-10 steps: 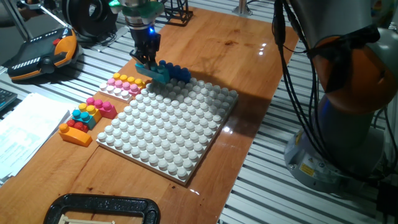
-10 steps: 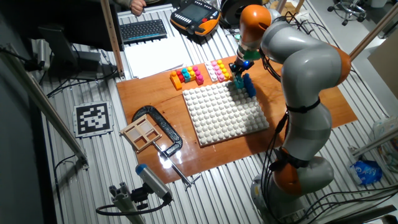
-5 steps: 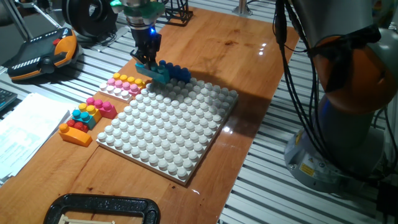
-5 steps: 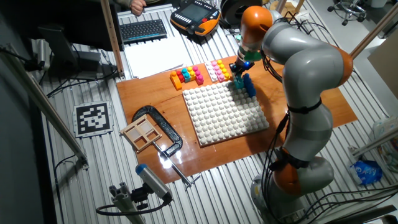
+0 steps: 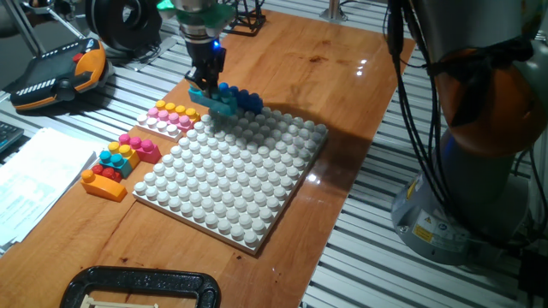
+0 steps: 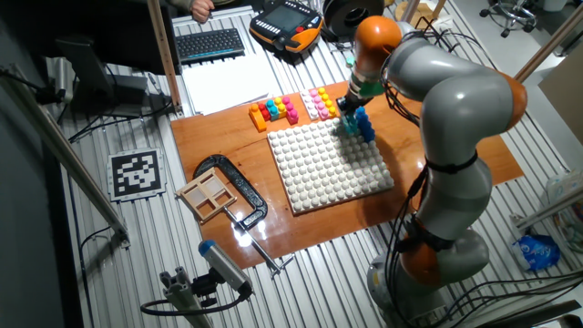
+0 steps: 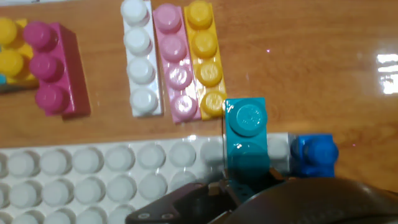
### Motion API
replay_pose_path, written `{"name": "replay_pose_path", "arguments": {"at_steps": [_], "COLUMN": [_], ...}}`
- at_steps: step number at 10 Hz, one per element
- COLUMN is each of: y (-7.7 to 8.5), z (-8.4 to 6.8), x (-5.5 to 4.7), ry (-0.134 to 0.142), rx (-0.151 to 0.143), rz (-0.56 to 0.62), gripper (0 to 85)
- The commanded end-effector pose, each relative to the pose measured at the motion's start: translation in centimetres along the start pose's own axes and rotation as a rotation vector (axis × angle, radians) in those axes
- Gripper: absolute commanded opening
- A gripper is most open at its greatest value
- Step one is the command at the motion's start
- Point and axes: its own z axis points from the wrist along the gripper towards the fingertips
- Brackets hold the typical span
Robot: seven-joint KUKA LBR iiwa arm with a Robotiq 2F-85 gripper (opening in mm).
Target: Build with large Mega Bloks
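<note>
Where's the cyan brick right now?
In the hand view the cyan brick is in the gripper, over the white baseplate's edge row, between the yellow brick and the dark blue brick.

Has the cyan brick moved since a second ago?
Yes. The cyan brick, held in the gripper, has lifted slightly and shifted toward the blue brick, judged against the fixed baseplate edge in one fixed view.

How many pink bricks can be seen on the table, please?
2. The light pink brick lies flat between a white brick and a yellow brick. The magenta brick lies apart, beside the baseplate. Others may be hidden.
</note>
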Motion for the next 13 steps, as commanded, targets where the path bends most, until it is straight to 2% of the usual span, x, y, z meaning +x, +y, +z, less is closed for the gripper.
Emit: {"name": "replay_pose_path", "arguments": {"at_steps": [1, 3, 5, 7, 11, 13], "y": [-0.1, -0.4, -0.7, -0.6, -1.2, -1.1], "z": [0.0, 0.5, 1.4, 2.1, 2.9, 3.0], "x": [0.3, 1.0, 1.7, 2.4, 2.5, 2.9], "ry": [-0.003, -0.014, -0.022, -0.034, -0.043, -0.046], "rx": [0.007, 0.008, -0.008, -0.01, -0.018, -0.018], "rz": [-0.002, -0.013, -0.018, -0.017, -0.03, -0.027], "gripper": [0.0, 0.0, 0.0, 0.0, 0.0, 0.0]}}
